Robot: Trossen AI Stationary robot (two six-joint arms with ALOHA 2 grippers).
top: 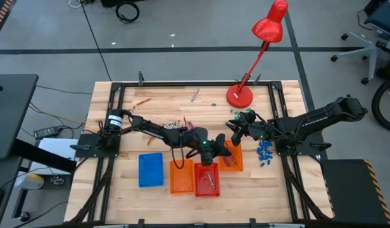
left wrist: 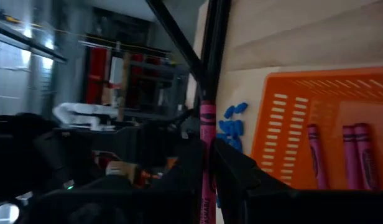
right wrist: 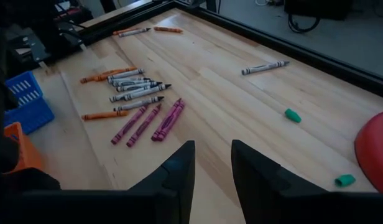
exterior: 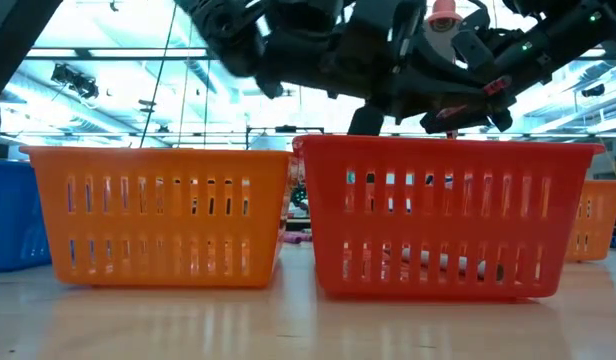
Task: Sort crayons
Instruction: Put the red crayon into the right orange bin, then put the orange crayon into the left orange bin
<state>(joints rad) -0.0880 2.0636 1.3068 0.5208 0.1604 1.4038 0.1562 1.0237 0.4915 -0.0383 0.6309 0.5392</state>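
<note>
My left gripper [top: 213,152] [left wrist: 207,149] is shut on a magenta crayon [left wrist: 207,124], beside the right-hand orange tray [top: 231,158] [left wrist: 285,124], in which three magenta crayons [left wrist: 350,152] lie. My right gripper [top: 237,129] [right wrist: 213,152] is open and empty above bare wood near the lamp. A heap of orange, grey-white and magenta crayons [top: 180,123] [right wrist: 137,93] lies on the table's middle. More crayons lie near the far edge [top: 142,100] [right wrist: 265,67]. The red tray [top: 207,181] [exterior: 448,215] holds one crayon. My left gripper pinches the magenta crayon between its two fingers, on the crayon's lower stretch [left wrist: 207,177]. The crayon's free end [left wrist: 207,109] stands out past the fingertips. It is lifted clear of the table, next to the orange tray's wall.
A blue tray [top: 150,170] and a second orange tray [top: 181,177] [exterior: 158,215] stand left of the red one. A red lamp's base [top: 239,96] stands at the far side. Blue bits [top: 264,152] lie at the right, green bits [right wrist: 293,115] near the lamp.
</note>
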